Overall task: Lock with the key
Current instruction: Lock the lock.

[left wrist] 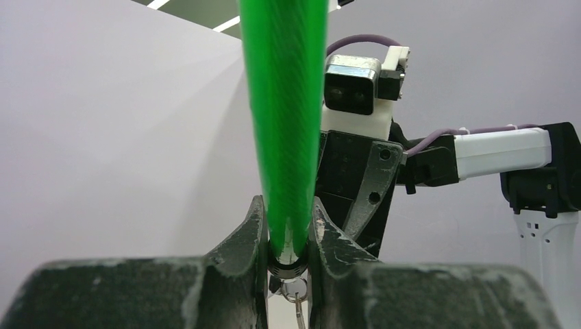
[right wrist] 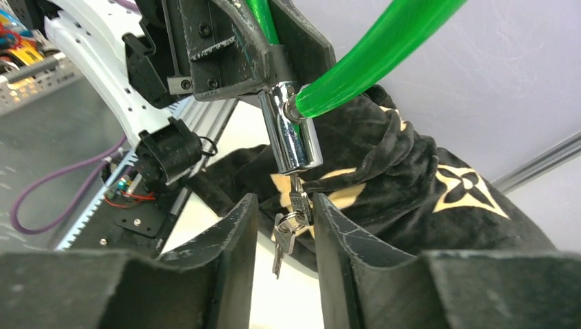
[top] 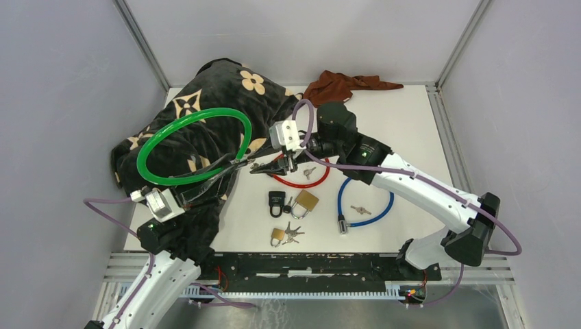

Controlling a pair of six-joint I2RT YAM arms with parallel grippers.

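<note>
A green cable lock (top: 205, 114) hangs in a loop over the black blanket. My left gripper (top: 245, 164) is shut on the cable's end, just above the chrome lock cylinder (right wrist: 293, 133); the left wrist view shows the green cable (left wrist: 284, 103) pinched at my left gripper (left wrist: 288, 240). A key (right wrist: 299, 202) sits in the cylinder's lower end, and a spare key (right wrist: 281, 240) dangles from its ring. My right gripper (right wrist: 284, 212) is open around the key; the key head lies beside the right finger, and the left finger stands apart. It also shows in the top view (top: 288, 162).
A black blanket with tan flowers (top: 205, 89) covers the left of the table. A brown cloth (top: 342, 86) lies at the back. A red cable lock (top: 308, 181), a blue cable lock (top: 366, 205), a black padlock (top: 276, 202) and two brass padlocks (top: 306, 201) lie in the middle.
</note>
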